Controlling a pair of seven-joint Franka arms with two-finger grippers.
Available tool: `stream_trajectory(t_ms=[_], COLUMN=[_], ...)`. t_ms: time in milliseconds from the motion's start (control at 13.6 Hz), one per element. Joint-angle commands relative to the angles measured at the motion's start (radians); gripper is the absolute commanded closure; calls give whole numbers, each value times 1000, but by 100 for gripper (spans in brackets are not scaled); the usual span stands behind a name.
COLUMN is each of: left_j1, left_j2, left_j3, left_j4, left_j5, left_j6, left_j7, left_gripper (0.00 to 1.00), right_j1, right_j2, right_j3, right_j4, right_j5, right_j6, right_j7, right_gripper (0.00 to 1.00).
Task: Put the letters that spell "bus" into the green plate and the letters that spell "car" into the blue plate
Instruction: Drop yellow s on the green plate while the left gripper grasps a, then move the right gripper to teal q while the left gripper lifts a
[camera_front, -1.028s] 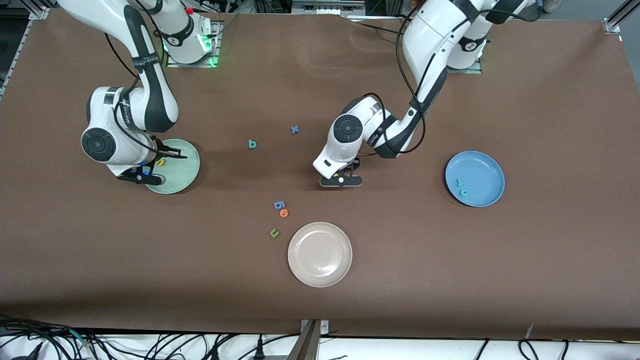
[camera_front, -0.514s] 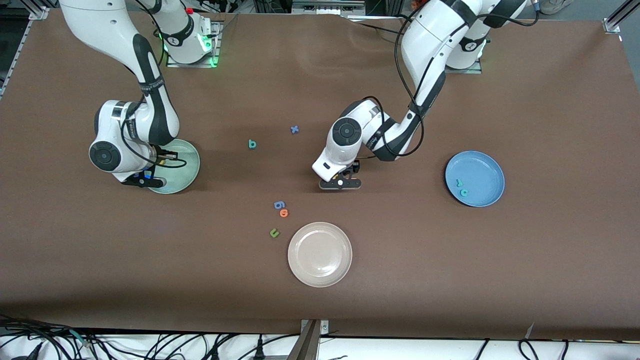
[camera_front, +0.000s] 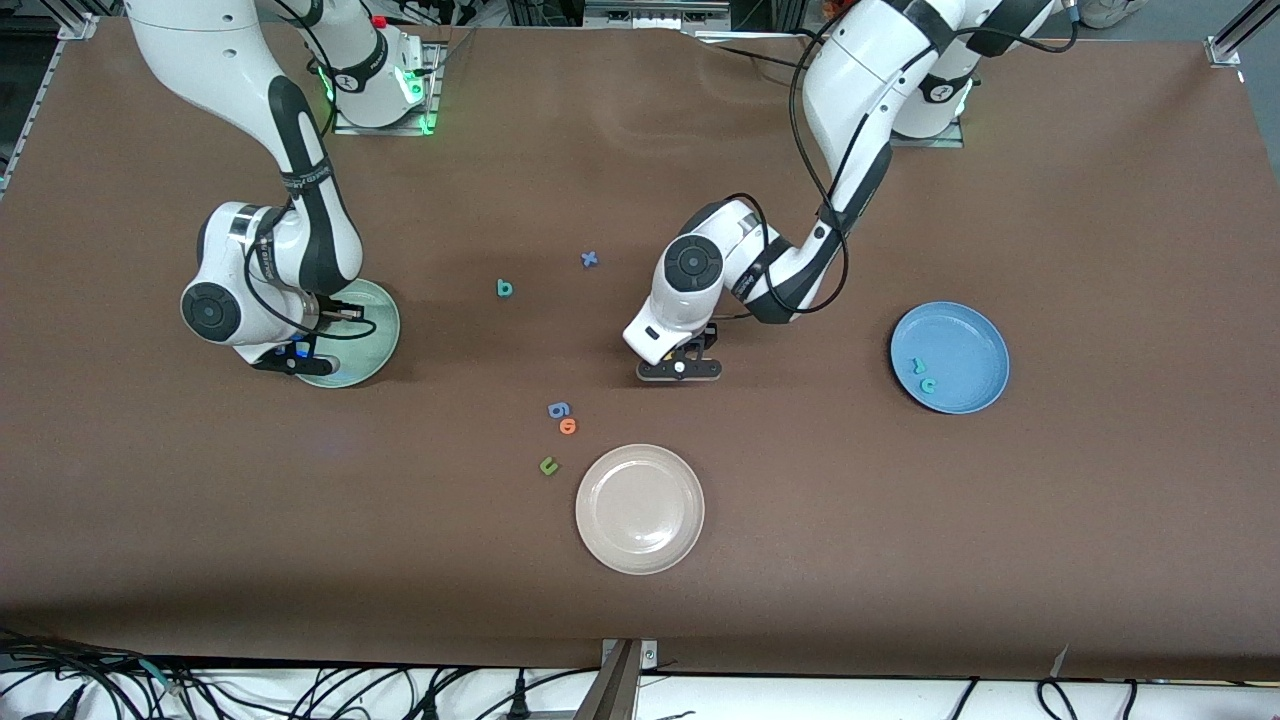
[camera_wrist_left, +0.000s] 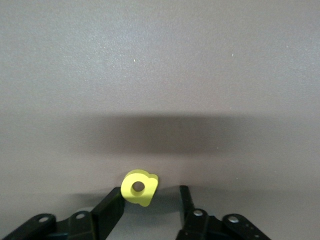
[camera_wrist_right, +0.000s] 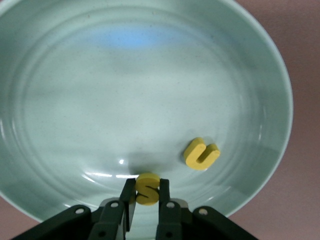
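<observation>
Step in hand: both words are half done; each arm is busy with one yellow letter.
Right gripper (camera_wrist_right: 146, 192): over the green plate (camera_front: 380, 340), fingers pinched on the yellow "s" (camera_wrist_right: 147, 188), which is not yet let go.
Green plate contents: the yellow "u" (camera_wrist_right: 201, 153) lies flat on the floor of the plate, just beside the held "s".
Left gripper (camera_wrist_left: 150, 202): low over bare table near mid-table, fingers partly apart around the yellow "a" (camera_wrist_left: 139, 187); the letter sits against one finger with a gap to the other, so no firm grip shows.
Blue plate (camera_front: 975, 335): toward the left arm's end; the teal "c" (camera_front: 929, 384) and teal "r" (camera_front: 918, 365) are in it.
Teal "b" (camera_front: 505, 289): on the table, near mid-table.
Next move, as I judge it: release the "s", fetch the "b"; close on the "a", carry it to the blue plate.
Letters' look: small, thick, soft-edged foam.
</observation>
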Motion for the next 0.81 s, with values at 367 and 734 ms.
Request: stream_trajectory(t_ms=[367,734], left_j1=[-2,4], left_j2=[31,27], left_j3=[13,19], left_j4=[37,37], left_j5=[33,33], left_j6=[-7,-10], left_j7=[19,27], left_gripper=[74,82], right_j1=[5,132], right_j2=[-71,-158], right_j3=[4,7], right_j4=[21,21], right_j5=[43,43], right_j6=[-84,-118], right_j7=[48,383], right_gripper=[1,1])
